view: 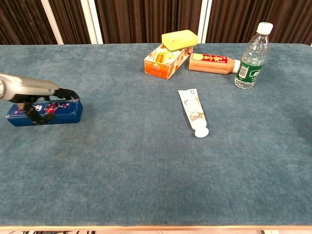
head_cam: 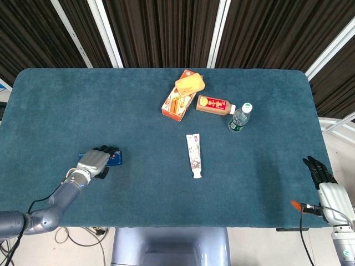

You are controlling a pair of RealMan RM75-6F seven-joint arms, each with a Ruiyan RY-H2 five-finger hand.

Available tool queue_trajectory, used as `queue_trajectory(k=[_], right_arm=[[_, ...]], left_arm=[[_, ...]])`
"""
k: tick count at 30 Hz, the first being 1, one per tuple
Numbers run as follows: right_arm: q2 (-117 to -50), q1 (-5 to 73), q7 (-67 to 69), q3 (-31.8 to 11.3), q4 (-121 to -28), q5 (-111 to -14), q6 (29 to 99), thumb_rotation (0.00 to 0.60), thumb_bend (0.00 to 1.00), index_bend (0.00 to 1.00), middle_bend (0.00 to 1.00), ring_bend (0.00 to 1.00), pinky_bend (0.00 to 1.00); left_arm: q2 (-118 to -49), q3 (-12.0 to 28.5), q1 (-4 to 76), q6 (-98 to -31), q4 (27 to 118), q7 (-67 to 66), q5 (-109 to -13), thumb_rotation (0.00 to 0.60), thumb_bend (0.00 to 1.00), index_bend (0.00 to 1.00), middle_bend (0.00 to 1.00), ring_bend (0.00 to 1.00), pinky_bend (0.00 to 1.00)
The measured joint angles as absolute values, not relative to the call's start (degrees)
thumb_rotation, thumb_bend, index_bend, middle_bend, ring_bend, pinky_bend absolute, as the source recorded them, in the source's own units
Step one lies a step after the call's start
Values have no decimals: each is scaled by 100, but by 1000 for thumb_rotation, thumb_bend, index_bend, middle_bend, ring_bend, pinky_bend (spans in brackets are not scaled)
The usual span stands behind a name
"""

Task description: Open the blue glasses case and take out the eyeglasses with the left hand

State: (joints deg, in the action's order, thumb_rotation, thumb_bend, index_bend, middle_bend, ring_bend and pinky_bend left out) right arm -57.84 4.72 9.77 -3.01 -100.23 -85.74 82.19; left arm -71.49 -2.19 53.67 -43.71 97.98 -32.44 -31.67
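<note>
Teal felt table [head_cam: 66, 100] carries the closed blue glasses case [view: 58, 112] far left of the toothpaste tube [head_cam: 193, 155]; the left hand [head_cam: 94, 162] lies over it, thumb down its front, fingers over its back, grasping it. Right hand [head_cam: 321, 176] hangs slack off the table's right edge

- The toothpaste tube [view: 194, 112] lies near the middle of the table [view: 156, 185].
- Behind it stands a carton [view: 165, 60], with a sponge [view: 180, 38] on top.
- A flat bottle [view: 212, 64] lies just right of the carton.
- An upright water bottle [view: 251, 56] stands right of the flat bottle.
- The glasses case [view: 53, 112] lies well left of the tube, the left hand [view: 36, 97] resting on it.
- The right hand [head_cam: 320, 173] sits off the table's right edge.
</note>
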Motion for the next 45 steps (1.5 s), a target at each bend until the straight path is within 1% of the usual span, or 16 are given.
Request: queue_trajectory(k=[2, 4, 7, 12, 14, 16, 20, 22, 27, 31, 36, 45], right_arm=[[-5788, 470, 972, -301, -10018, -8577, 8224, 600, 101, 0, 0, 0, 186], [-5791, 469, 973, -302, -10013, -8578, 8228, 600, 100, 0, 0, 0, 186], [-5792, 467, 977, -305, -10007, -8576, 8233, 600, 101, 0, 0, 0, 186], [-5792, 469, 997, -306, -9995, -8582, 8231, 600, 102, 0, 0, 0, 186], [-5791, 472, 1004, -304, -9994, -8590, 8226, 600, 103, 0, 0, 0, 186], [-5789, 473, 1003, -300, -9990, -8599, 8225, 600, 102, 0, 0, 0, 186], [-5789, 471, 1000, -295, -9988, -8613, 8230, 600, 104, 0, 0, 0, 186], [-5790, 470, 992, -293, -9987, -8618, 8234, 600, 104, 0, 0, 0, 186], [-5796, 464, 969, -291, -9991, -8620, 8245, 600, 105, 0, 0, 0, 186], [-5796, 462, 967, -293, -9997, -8611, 8245, 600, 107, 0, 0, 0, 186], [-5794, 464, 978, -294, -9995, -8613, 8242, 600, 108, 0, 0, 0, 186], [-5789, 465, 985, -292, -9998, -8615, 8238, 600, 108, 0, 0, 0, 186]], left_arm=[[-7123, -236, 5329, -4476, 9801, -3215, -3260, 600, 252, 0, 7, 0, 114], [-7119, -224, 5278, -4632, 9796, -3166, -3374, 600, 217, 0, 1, 0, 113], [-7140, -144, 5190, -4906, 9777, -3043, -3526, 600, 196, 0, 6, 0, 116], [-7199, -15, 4991, -5508, 9733, -2874, -3869, 600, 114, 4, 69, 11, 163], [-7202, -36, 4923, -5720, 9722, -2930, -3997, 600, 105, 14, 104, 33, 178], [-7196, -92, 4844, -5915, 9727, -3067, -4087, 600, 105, 26, 154, 56, 195], [-7177, -178, 4669, -6198, 9774, -3205, -4163, 600, 108, 40, 273, 57, 195], [-7179, -198, 4590, -6250, 9766, -3223, -4167, 600, 110, 47, 304, 57, 195], [-7207, -237, 4519, -6168, 9660, -3245, -4124, 600, 126, 50, 326, 57, 196], [-7280, -249, 4473, -6110, 9502, -3260, -4112, 600, 169, 55, 336, 57, 196], [-7391, -230, 4423, -6032, 9293, -3265, -4079, 600, 175, 62, 334, 57, 196], [-7551, -179, 4363, -5908, 9054, -3287, -4140, 600, 238, 69, 316, 57, 196]])
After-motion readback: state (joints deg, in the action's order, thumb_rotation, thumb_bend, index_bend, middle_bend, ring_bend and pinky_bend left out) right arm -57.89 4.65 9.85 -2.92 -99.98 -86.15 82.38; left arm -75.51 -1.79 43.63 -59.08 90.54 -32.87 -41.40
